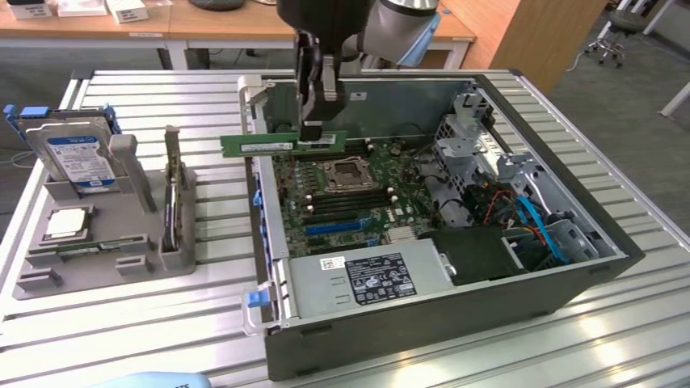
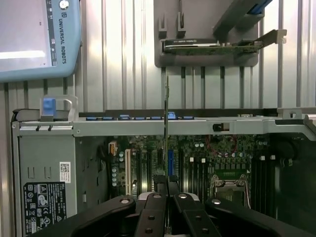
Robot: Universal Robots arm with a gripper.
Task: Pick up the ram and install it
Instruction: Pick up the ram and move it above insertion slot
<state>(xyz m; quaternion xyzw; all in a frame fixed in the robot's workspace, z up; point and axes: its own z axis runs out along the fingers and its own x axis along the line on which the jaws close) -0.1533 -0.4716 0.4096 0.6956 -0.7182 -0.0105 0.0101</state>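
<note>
The ram (image 1: 270,145) is a long green stick with a pale label, held level in the air with my gripper (image 1: 313,136) shut on its end nearer the exterior view's right. It hangs above the left wall of the open computer case (image 1: 561,275), over the back part of the motherboard (image 1: 345,202). In the wrist view the ram (image 2: 166,123) shows edge-on as a thin line running away from my gripper (image 2: 167,183), over the case wall (image 2: 148,126) and the memory slots (image 2: 195,173).
A grey holder (image 1: 129,222) at the exterior view's left carries a blue-labelled hard drive (image 1: 73,153), a silver processor chip (image 1: 67,222) and an upright card (image 1: 173,194). Inside the case sit the processor socket (image 1: 347,172), a power supply (image 1: 361,275) and cables (image 1: 534,226). A teach pendant (image 2: 34,34) lies on the slatted table.
</note>
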